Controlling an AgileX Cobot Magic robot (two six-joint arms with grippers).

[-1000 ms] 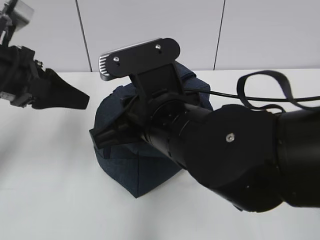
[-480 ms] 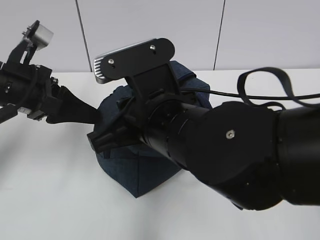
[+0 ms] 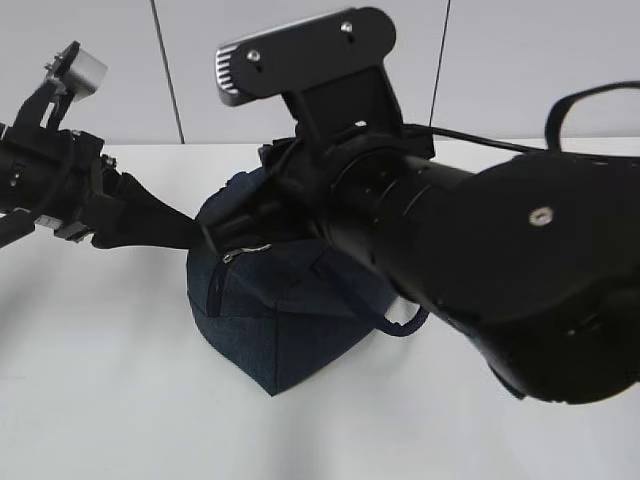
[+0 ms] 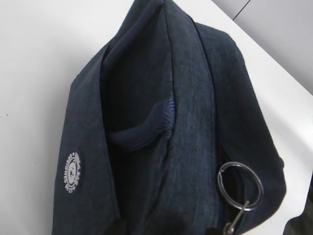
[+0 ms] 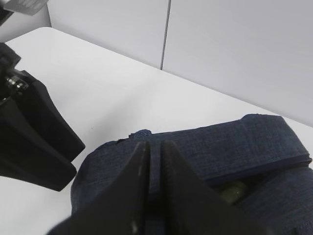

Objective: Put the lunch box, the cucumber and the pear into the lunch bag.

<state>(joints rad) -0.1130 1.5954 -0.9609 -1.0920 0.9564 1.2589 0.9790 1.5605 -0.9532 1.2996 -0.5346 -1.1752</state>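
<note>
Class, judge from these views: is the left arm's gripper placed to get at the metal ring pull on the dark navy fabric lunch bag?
Probably yes. The metal ring pull hangs uncovered at the dark navy fabric lunch bag's edge, close in the left wrist view. The left gripper is already at the bag's side, though its tips are hidden.

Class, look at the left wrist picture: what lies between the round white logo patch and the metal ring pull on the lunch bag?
In the left wrist view, a looped handle and a folded ridge of navy fabric lie between the logo patch and the ring pull on the lunch bag.

You're looking at a lab or test cell, not a home; a bare white counter (image 3: 90,380) meets plain grey wall panels (image 3: 300,40) split by dark seams; two black robot arms (image 3: 500,260) fill it.
</note>
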